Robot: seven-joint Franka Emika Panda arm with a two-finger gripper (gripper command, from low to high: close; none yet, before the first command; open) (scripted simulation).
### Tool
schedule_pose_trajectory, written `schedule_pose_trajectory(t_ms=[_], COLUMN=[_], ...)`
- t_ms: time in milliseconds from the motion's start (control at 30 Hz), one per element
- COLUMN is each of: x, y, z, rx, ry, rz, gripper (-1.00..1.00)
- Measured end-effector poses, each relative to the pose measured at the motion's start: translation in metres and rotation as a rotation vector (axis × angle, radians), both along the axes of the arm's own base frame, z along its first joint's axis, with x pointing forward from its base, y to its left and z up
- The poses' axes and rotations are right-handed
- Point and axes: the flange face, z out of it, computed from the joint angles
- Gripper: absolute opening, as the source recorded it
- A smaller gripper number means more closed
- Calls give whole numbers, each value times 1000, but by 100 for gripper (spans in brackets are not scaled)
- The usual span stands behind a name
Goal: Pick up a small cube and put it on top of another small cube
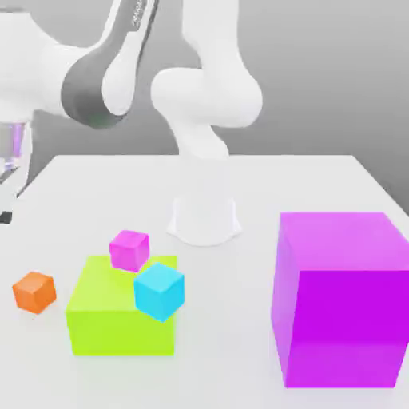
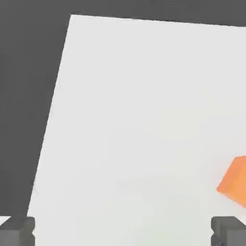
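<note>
Pale tabletop (image 1: 240,335) against a grey backdrop; the small orange cube (image 1: 34,292) sits on it near eight o'clock in the exterior view, just beside the lime-green block (image 1: 124,331), and the fingers (image 2: 123,231) stand released and wide apart, empty, near the tabletop's edge. Main risk, as judged: the orange cube lies turned, so a descent without matching its angle could pinch corners and spin it away. Secondary risk: a low sideways approach could clip the block and upset the cyan cube (image 1: 160,292) or pink cube (image 1: 129,251).
</note>
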Motion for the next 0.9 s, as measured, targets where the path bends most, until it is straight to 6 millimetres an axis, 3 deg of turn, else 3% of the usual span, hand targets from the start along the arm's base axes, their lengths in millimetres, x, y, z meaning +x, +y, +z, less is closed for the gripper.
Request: schedule_pose_trajectory(t_ms=[67, 133, 333, 367, 600, 800, 900], x=[-32, -54, -66, -66, -66, -63, -14], y=[-17, -18, -18, -17, -17, -17, 7], z=[-34, -67, -138, -147, -148, -91, -69], rx=[50, 99, 128, 127, 126, 123, 100], ry=[26, 52, 68, 69, 67, 63, 29], rz=[-152, -268, -334, -334, -335, -324, -168], gripper=[0, 0, 0, -100, -100, -100, -100])
